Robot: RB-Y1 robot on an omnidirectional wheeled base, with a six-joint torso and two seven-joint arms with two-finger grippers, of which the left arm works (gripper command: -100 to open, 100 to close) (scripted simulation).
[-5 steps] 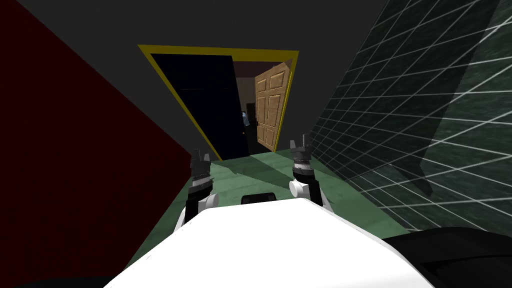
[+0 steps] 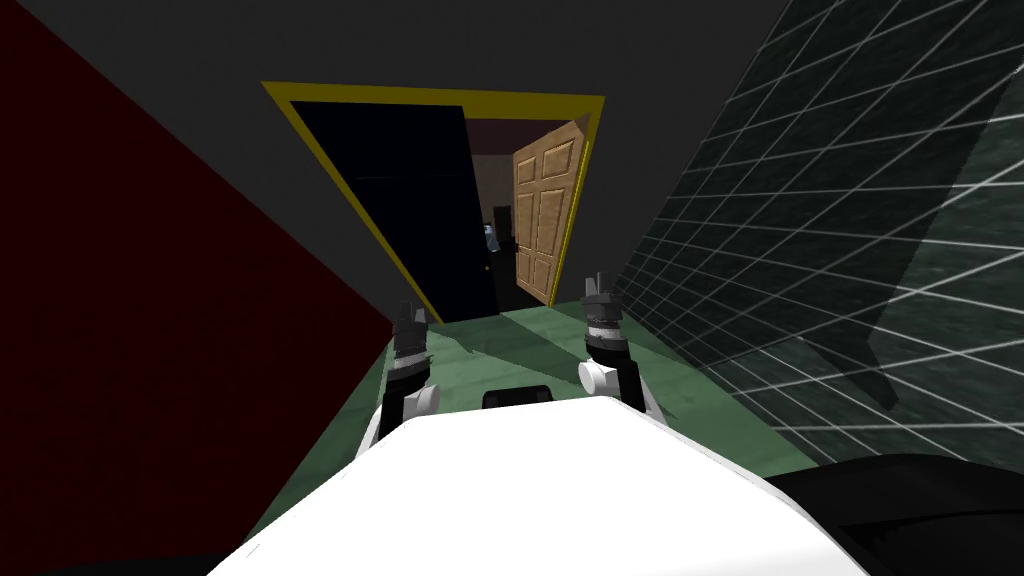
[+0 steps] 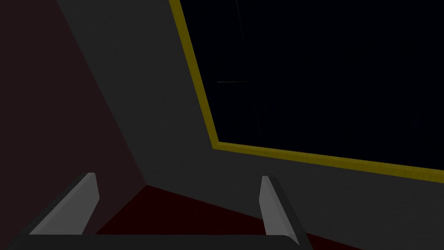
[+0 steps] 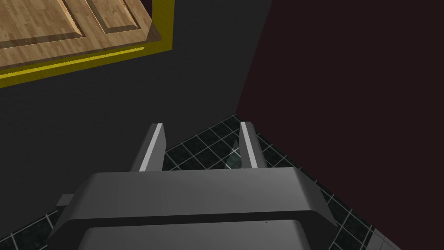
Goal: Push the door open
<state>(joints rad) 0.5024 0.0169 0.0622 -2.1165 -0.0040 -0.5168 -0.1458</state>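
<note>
A wooden panelled door stands ajar at the right side of a yellow-framed doorway, swung away from me. The left part of the opening is a black area. My left gripper is open and empty, short of the doorway's left post; its wrist view has the fingers aimed at the yellow frame and the black area. My right gripper is open and empty, short of the doorway, to the right of the wooden door. In the right wrist view the gripper faces the grey wall beside the wooden door.
A dark red wall runs close along my left. A dark tiled wall runs along my right. Green floor leads narrowly to the doorway. A grey wall surrounds the frame.
My left gripper has moved a little to the right, toward the doorway. The whole head view has shifted slightly. The wooden door looks nearly unchanged; the right gripper's fingers look closer together.
</note>
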